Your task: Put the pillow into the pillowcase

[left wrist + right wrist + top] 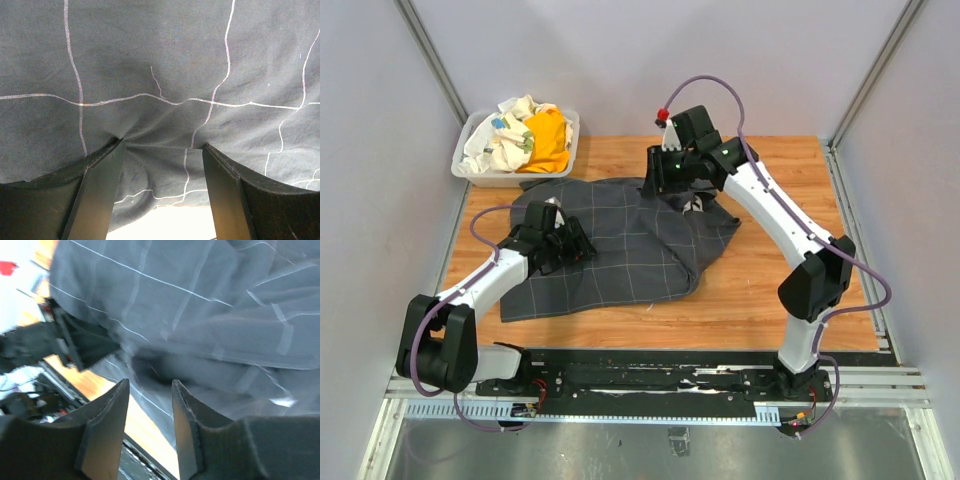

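The dark grey pillowcase [620, 245] with its thin light grid lies crumpled across the middle of the wooden table. My left gripper [578, 245] rests low on its left part. In the left wrist view that gripper [162, 144] is open, both fingertips pushed into the cloth [160, 75], with a pale bright surface below. My right gripper [665, 180] hovers at the pillowcase's far edge. Its fingers [150, 382] are apart with nothing between them, above blurred grey folds [200, 305]. A small white patch [695, 205], possibly the pillow, peeks out under the right arm; the rest is hidden.
A white bin [480, 172] at the back left holds a yellow cloth [550, 140] and a white patterned cloth [505, 135]. Bare wood [770, 290] lies right of the pillowcase. Grey walls close in on both sides and behind.
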`<action>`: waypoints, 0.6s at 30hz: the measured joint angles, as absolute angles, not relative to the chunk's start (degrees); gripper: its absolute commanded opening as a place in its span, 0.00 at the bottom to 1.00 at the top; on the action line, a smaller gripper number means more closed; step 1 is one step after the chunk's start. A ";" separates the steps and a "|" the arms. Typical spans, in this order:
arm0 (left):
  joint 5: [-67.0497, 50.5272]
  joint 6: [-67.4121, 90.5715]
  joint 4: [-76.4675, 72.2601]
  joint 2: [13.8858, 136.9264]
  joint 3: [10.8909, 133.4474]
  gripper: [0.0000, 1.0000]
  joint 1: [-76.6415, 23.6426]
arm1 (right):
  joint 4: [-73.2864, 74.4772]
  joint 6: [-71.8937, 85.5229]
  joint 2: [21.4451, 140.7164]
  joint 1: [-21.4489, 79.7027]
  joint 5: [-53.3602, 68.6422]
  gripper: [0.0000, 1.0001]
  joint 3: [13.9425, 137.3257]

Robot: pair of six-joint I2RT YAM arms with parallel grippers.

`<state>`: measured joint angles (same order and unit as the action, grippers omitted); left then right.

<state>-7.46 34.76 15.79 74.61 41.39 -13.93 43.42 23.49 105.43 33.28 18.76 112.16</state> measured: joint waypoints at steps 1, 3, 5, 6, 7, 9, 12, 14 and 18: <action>-7.49 34.76 15.77 74.61 41.36 0.70 -13.93 | 44.12 23.42 105.58 33.32 18.04 0.46 111.48; -7.53 34.76 15.73 74.61 41.34 0.70 -13.93 | 44.27 23.64 104.09 32.42 16.49 0.47 107.61; -7.55 34.76 15.66 74.61 41.28 0.70 -13.93 | 43.83 24.23 100.66 30.15 15.07 0.48 101.71; -7.55 34.76 15.57 74.59 41.21 0.70 -13.93 | 43.57 24.53 98.85 28.75 14.26 0.48 99.20; -7.57 34.76 15.49 74.59 41.12 0.70 -13.93 | 42.87 25.10 96.57 26.92 13.34 0.48 96.09; -7.57 34.76 15.33 74.52 41.01 0.70 -13.93 | 41.82 26.11 92.23 22.72 11.84 0.47 90.96; -7.62 34.76 15.29 74.52 41.01 0.70 -13.93 | 40.29 27.00 89.01 16.86 11.84 0.46 86.89; -7.62 34.76 15.29 74.52 41.01 0.70 -13.93 | 39.68 27.00 90.11 15.33 12.29 0.45 86.61; -7.64 34.76 15.29 74.52 41.01 0.70 -13.93 | 38.65 27.05 96.62 15.46 16.01 0.47 86.91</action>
<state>-7.64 34.76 15.29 74.52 41.01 -13.93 38.65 27.05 96.62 15.46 16.01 86.91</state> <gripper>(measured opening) 0.698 0.451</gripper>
